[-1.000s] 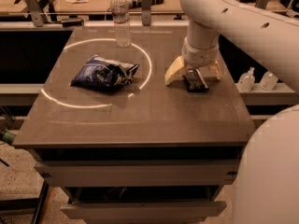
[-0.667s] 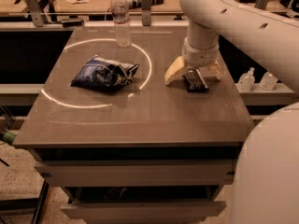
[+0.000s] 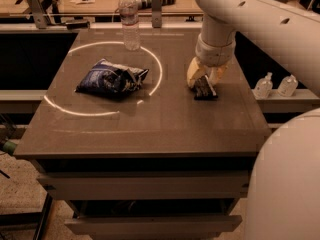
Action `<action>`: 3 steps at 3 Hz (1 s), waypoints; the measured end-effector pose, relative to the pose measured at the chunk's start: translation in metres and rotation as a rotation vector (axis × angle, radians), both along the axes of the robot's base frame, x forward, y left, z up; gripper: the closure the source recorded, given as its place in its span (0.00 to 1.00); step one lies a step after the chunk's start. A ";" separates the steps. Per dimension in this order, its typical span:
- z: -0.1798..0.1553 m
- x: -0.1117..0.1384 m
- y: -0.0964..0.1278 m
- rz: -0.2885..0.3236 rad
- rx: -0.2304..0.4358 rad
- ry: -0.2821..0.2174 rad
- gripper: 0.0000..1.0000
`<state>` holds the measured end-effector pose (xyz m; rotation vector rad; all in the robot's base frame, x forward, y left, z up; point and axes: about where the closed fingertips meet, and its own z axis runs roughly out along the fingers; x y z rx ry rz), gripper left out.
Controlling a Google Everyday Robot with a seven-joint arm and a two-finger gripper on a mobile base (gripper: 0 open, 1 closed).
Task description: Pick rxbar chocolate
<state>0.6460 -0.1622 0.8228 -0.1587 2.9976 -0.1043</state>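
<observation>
One gripper (image 3: pixel 204 82) is hanging low over the right side of the table (image 3: pixel 150 129), down on the rxbar (image 3: pixel 205 93), which is lying flat and dark on the tabletop with its near end poking out just below the gripper. Whether the gripper is clamping the rxbar or only standing around it, I cannot tell. The arm (image 3: pixel 240 14) is coming down to it from the far right.

Well apart to the left, a bag (image 3: pixel 112 79) is lying crumpled inside a ring of light (image 3: pixel 161 71). A bottle (image 3: pixel 130 20) is standing upright at the far side, on the ring's far arc. Two small bottles (image 3: pixel 264 85) are sitting on a ledge beyond the table's right edge.

Judging what could go wrong: the rxbar is looking thin and flat against a smooth top, so the hold may be catching only a wrapper edge, and a lift from there could be letting it slide out and drop. If the gripper is pressing down hard, any closing or sideways drift could be skidding the rxbar rather than seizing it, and the right edge is near enough for a skid to be sending it off the table. The bag and bottle are lying too far off to be getting in the way
</observation>
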 end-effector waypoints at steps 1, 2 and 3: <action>0.007 0.000 0.000 0.000 0.000 0.000 1.00; 0.005 0.004 -0.002 0.001 0.012 -0.016 1.00; 0.028 0.005 -0.003 0.039 0.093 -0.052 1.00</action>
